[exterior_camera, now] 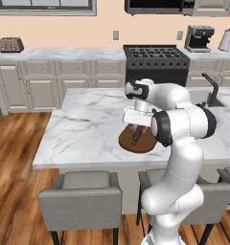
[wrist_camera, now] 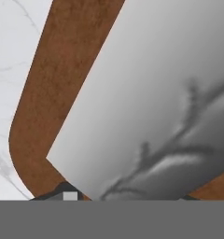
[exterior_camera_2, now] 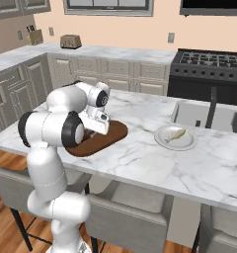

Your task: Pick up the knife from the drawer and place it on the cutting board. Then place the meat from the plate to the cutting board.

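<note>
Claw: the gripper (exterior_camera: 136, 135) hangs low over the cutting board (exterior_camera: 146, 142), pointing down, its fingers clamped on the knife (wrist_camera: 146, 112).
Knife: its grey blade hangs close before the hand camera, slanting across the brown wood beneath; whether the tip touches the board cannot be told. In the left base view a thin dark shape reaches down from the claw to the board.
Cutting board: lies flat on the marble island counter (exterior_camera: 83, 129), near its front edge, partly hidden behind the arm in both base views.
Plate (exterior_camera_2: 163, 141): on the same counter, well apart from the board, just in front of the sink (exterior_camera_2: 187, 112).
Meat (exterior_camera_2: 175, 134): lying on the plate, pale and elongated.
Stove (exterior_camera: 155, 57): at the back counter, beyond the island.
</note>
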